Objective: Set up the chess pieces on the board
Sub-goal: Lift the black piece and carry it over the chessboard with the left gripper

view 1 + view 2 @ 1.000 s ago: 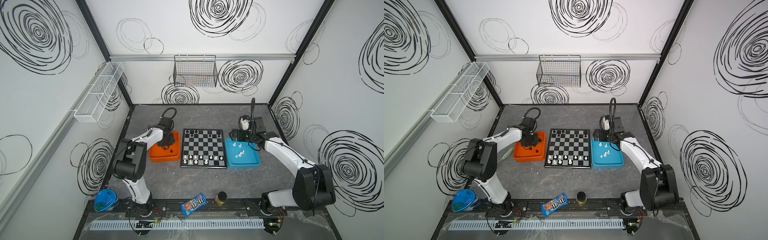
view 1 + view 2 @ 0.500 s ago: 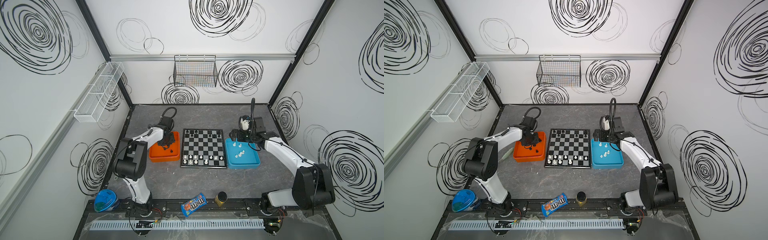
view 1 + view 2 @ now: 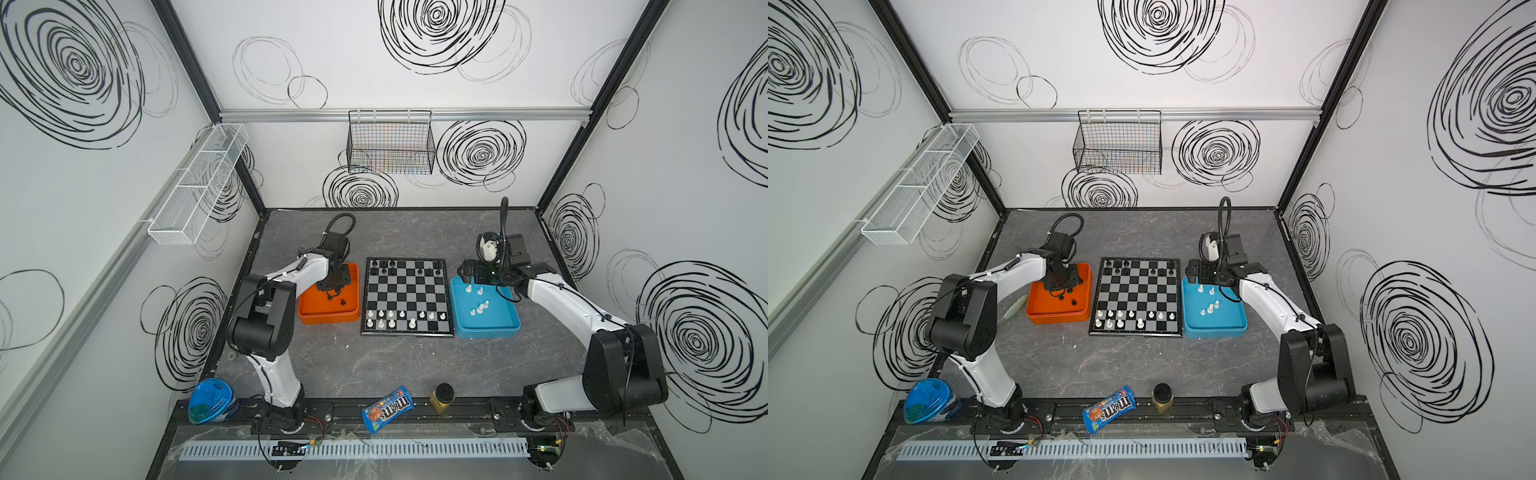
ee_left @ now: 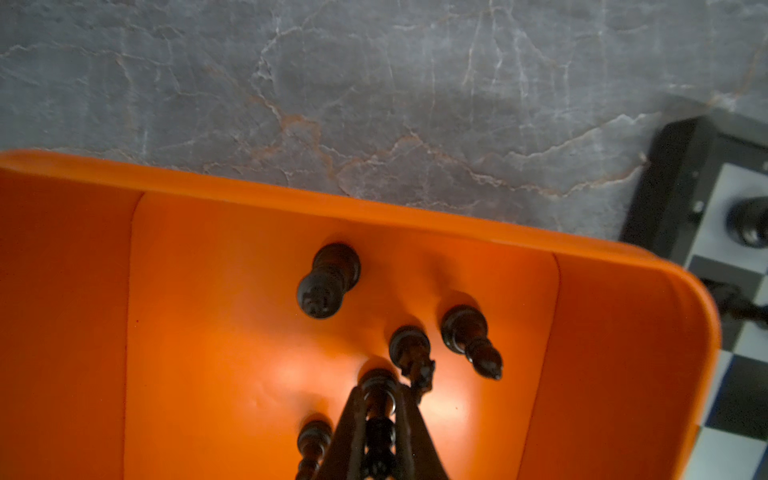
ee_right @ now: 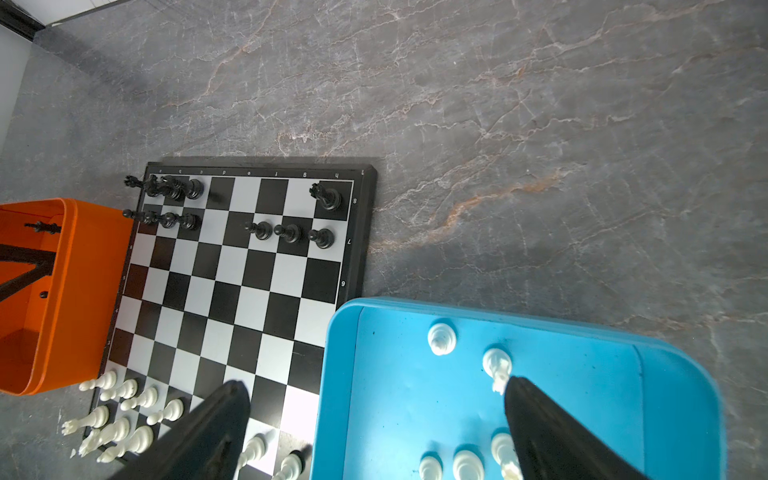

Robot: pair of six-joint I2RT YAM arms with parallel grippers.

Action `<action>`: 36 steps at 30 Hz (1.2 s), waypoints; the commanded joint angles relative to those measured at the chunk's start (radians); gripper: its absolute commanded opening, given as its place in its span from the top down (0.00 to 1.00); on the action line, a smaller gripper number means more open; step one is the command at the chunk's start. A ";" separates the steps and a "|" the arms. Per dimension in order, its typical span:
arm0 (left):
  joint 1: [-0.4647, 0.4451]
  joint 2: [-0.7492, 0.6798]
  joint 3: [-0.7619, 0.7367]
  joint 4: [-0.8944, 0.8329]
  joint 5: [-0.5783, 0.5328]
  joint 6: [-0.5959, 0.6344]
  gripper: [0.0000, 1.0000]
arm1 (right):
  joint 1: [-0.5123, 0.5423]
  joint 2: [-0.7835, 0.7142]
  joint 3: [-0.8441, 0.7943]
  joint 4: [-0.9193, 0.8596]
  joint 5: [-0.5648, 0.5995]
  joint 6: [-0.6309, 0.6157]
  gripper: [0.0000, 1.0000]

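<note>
Orange glossy plastic fills the left wrist view: a shallow orange tray (image 4: pixel 249 183) with tiny black chessmen (image 4: pixel 328 276) standing on its floor. Over the last second the left gripper (image 4: pixel 378 415) has drawn its jaws together, and they now pinch one slim black piece (image 4: pixel 376 384) around its stem. The piece's base seems to rest on the tray floor, so I judge the grasp made and the lift not yet begun. Another black chessman (image 4: pixel 409 351) stands just beside one finger and could be knocked as the arm rises.

In both top views the arms have hardly shifted. The right gripper (image 5: pixel 374 384) stays spread wide above the far left corner of the blue plastic tray (image 5: pixel 673 374), holding nothing, with loose white chessmen (image 5: pixel 441 338) beneath it.

The black-and-silver checkered chessboard (image 3: pixel 405 291) lies between the two trays. Black men partly fill its far two rows and white men its near two, with gaps in each. The pinched piece probably belongs in one of the open far squares, so the setup looks well underway but unfinished.
</note>
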 commanded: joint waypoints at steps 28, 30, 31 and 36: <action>-0.102 -0.120 0.258 -0.288 -0.033 0.067 0.83 | -0.005 0.037 0.074 -0.047 -0.018 -0.021 0.00; -0.128 -0.096 0.313 -0.301 -0.031 0.072 0.82 | -0.006 0.043 0.090 -0.054 -0.016 -0.024 0.00; -0.141 -0.079 0.345 -0.305 -0.029 0.073 0.82 | -0.005 0.045 0.097 -0.056 -0.016 -0.025 0.00; -0.215 0.042 0.510 -0.317 -0.016 0.081 0.82 | -0.007 0.058 0.123 -0.061 -0.013 -0.023 0.00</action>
